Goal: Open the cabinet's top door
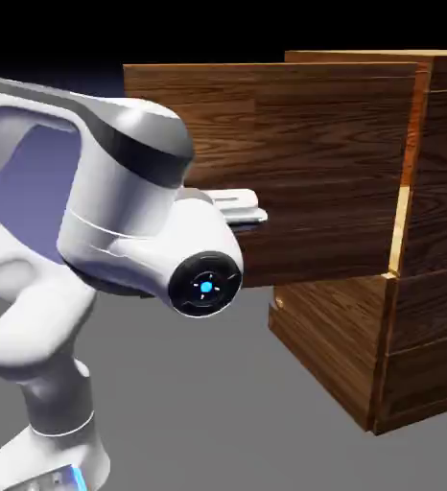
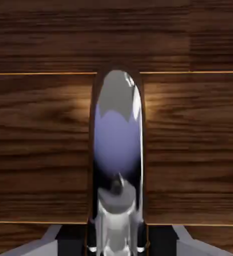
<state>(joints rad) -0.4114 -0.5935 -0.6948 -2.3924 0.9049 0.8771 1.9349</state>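
In the exterior view the white arm (image 1: 122, 230) fills the left side, its big wrist housing in front of the hand, so the gripper (image 1: 239, 207) shows only as a pale sliver poking out to the right of that housing, against the wood. Just past it, to the right, hangs the top door (image 1: 294, 173), swung well out from the cabinet (image 1: 429, 240). The door's face now stands at a wide angle to the cabinet front, hinged along its right edge where a bright strip of light shows. Below the gripper and further right, the lower panel (image 1: 333, 336) sits shut and flush.

The hand view looks straight along the gripper at the door's wood grain. The curved silver handle (image 2: 117, 145) rises right ahead of the gripper (image 2: 117, 245), between the two grey fingertips (image 2: 41, 244) at the bottom edge, and fills the gap there. The gripper is open around the handle, with the metal between the pads.

As for progress, most of the work looks done: the handle is between the fingers and the door has clearly come away from the frame by a good swing. What may remain, as I judge it, is only to pull it a little wider if full opening is wanted, and then back away. The cabinet's inside cannot be seen from either view.
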